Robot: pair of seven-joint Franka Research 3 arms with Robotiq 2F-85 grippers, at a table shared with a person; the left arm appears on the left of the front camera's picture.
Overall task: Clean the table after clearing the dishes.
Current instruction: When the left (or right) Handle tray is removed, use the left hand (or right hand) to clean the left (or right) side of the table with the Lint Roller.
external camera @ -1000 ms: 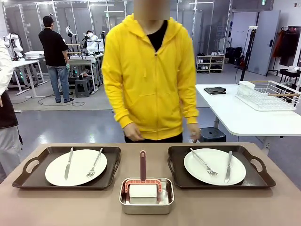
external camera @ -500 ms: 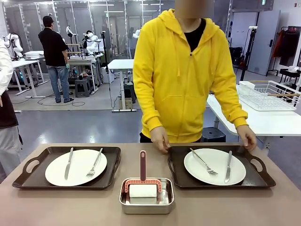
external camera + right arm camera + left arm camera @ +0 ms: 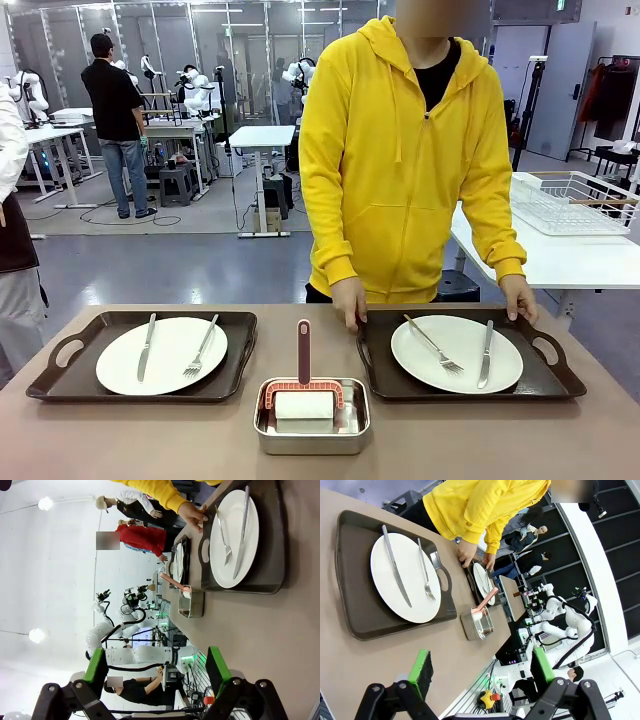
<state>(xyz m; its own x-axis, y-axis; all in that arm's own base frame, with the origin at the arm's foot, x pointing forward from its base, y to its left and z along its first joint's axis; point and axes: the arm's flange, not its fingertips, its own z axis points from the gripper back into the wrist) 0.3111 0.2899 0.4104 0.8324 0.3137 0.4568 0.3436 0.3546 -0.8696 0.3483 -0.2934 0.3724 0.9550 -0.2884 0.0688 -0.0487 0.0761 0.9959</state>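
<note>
Front view: person's hands [image 3: 349, 303] grip the plate tray [image 3: 372, 372] right of the steel pan [image 3: 311, 428], twin tray [image 3: 238, 365] left of it. Fingers apart on left gripper [image 3: 481, 666] and right gripper [image 3: 156, 670]. Tilt that tray lifting it and the cutlery [image 3: 486, 352] probably slides off.

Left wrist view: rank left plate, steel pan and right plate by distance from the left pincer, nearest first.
From the open left pincer:
1. left plate: nearest, at picture left.
2. steel pan: in the middle, just past that plate.
3. right plate: farthest, beyond the pan.
</note>
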